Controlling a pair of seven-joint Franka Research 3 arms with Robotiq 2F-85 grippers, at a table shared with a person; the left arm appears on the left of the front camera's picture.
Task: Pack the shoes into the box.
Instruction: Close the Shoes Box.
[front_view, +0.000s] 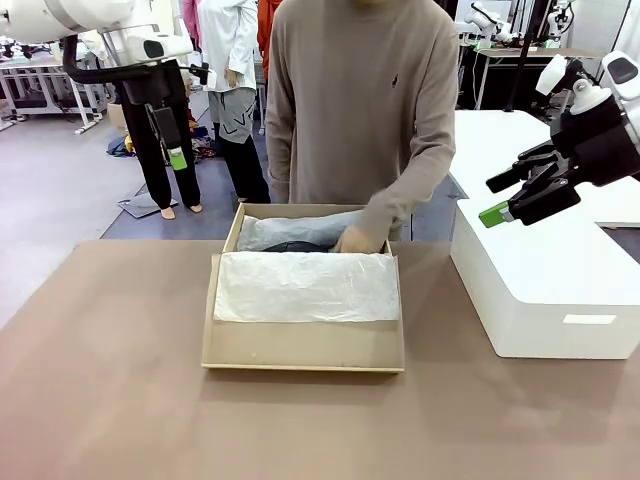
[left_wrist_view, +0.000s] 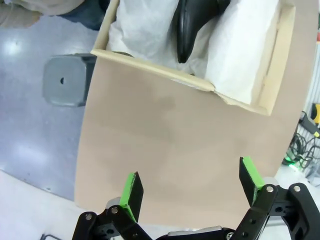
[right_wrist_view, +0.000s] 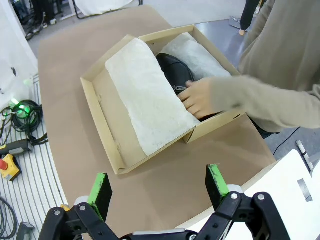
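the box (front_view: 300, 345) sits in the middle of the table (front_view: 100, 400), between the two arms, and its long side runs from the robot's left to its right. a black shoe (right_wrist_view: 175, 70) lies in the far part of the box, the part next to the person. the shoe lies the long way too, and its pointy toe points to the robot's left. white paper (front_view: 305, 285) covers the near part, which i think is the open lid, and more paper sits behind the shoe. the person's hand (right_wrist_view: 200, 97) is down in the box, right on the shoe, so that hand is much nearer to the shoe than any gripper. the left gripper (left_wrist_view: 191, 185) hangs up in the air off the left end of the box, with its fingers wide apart and nothing in them. the right gripper (right_wrist_view: 159, 184) hangs up high on the right side, over the big white block (front_view: 540, 290), and its fingers are wide apart and hold nothing too. both are well apart from the box. now the count: one box, one white block, two grippers, one person's hand in the box, and one shoe that i can see well. the hand and the paper hide the rest, so i cannot tell if the second shoe is in there.
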